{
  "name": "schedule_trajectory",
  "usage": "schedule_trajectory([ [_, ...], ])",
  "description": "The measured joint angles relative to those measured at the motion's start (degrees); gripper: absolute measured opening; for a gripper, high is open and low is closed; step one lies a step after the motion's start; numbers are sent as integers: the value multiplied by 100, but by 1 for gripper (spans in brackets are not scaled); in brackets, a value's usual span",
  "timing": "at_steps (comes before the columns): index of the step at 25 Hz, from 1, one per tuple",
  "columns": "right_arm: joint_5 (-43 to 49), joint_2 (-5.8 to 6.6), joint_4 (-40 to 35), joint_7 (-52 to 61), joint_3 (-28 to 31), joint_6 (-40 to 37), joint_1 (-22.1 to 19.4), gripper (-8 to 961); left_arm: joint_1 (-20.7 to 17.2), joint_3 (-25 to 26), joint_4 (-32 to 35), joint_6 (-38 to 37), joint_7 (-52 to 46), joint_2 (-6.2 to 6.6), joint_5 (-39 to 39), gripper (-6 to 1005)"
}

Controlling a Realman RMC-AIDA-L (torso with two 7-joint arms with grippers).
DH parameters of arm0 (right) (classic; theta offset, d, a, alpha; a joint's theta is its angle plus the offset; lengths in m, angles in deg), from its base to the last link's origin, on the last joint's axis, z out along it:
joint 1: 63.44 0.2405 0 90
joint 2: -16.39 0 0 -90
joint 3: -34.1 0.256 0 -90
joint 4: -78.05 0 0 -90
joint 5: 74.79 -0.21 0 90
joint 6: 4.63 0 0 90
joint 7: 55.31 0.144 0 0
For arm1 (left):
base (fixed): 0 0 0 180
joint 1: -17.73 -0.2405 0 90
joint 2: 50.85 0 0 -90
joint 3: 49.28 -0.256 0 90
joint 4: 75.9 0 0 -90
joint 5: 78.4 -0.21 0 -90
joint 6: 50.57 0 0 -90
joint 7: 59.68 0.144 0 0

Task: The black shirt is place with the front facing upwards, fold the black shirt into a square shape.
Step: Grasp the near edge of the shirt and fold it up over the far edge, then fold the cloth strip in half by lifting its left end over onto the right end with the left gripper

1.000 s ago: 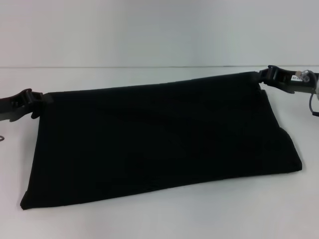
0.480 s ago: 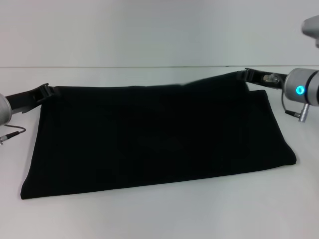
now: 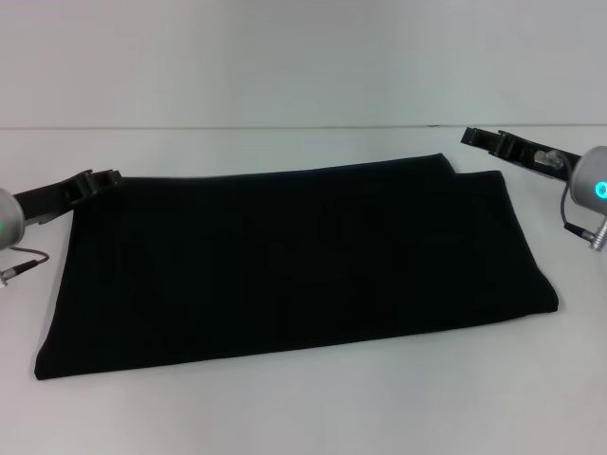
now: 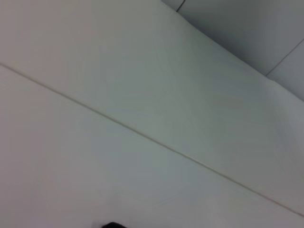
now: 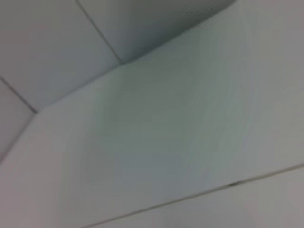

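The black shirt (image 3: 294, 261) lies flat on the white table (image 3: 303, 408) as a wide folded rectangle, with no lettering showing. My left gripper (image 3: 106, 177) is low at the shirt's far left corner, its tip right at the cloth edge. My right gripper (image 3: 471, 136) hovers just beyond the far right corner, clear of the cloth and holding nothing. Both wrist views show only bare table and wall, apart from a bit of black at the bottom edge of the left one.
The white table (image 3: 285, 142) stretches on all sides of the shirt. A pale wall (image 3: 303, 57) rises behind the table's far edge. A cable (image 3: 24, 261) hangs from my left arm beside the shirt's left edge.
The shirt's far edge, held up at both corners before, now lies flat. The right gripper has let go and drawn back to the right. The left gripper has shifted slightly right and lower.
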Motion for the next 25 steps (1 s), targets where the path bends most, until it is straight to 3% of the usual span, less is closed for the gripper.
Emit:
schedule_trajectory([
  [5, -416, 29, -152, -686, 30, -1076, -380, 447, -108, -38, -103, -267, -344, 254, -44, 440],
  [7, -457, 37, -156, -874, 41, -1350, -476, 686, -164, -112, -135, -369, -552, 360, -92, 499],
  [12, -425, 58, -161, -1823, -40, -2327, -671, 721, -493, -61, 176, -1627, -742, 533, 116, 656],
  [15, -219, 100, -199, -3047, -439, -3412, -844, 728, -745, -84, 315, -2987, -948, 764, 126, 771],
  [17, -151, 98, -230, -3379, -541, -3627, -893, 728, -920, -116, 352, -3741, -1148, 914, 85, 848],
  [19, -35, 60, -284, -3926, -692, -3893, -997, 728, -1149, -145, 435, -4470, -1408, 1017, 70, 858],
  [21, 8, 13, -303, -4374, -787, -3972, -1088, 728, -1381, -146, 603, -4918, -1689, 1029, 27, 869],
  [25, 13, -32, -233, -4828, -966, -3960, -1177, 728, -1715, -164, 862, -5172, -2320, 931, -330, 874],
])
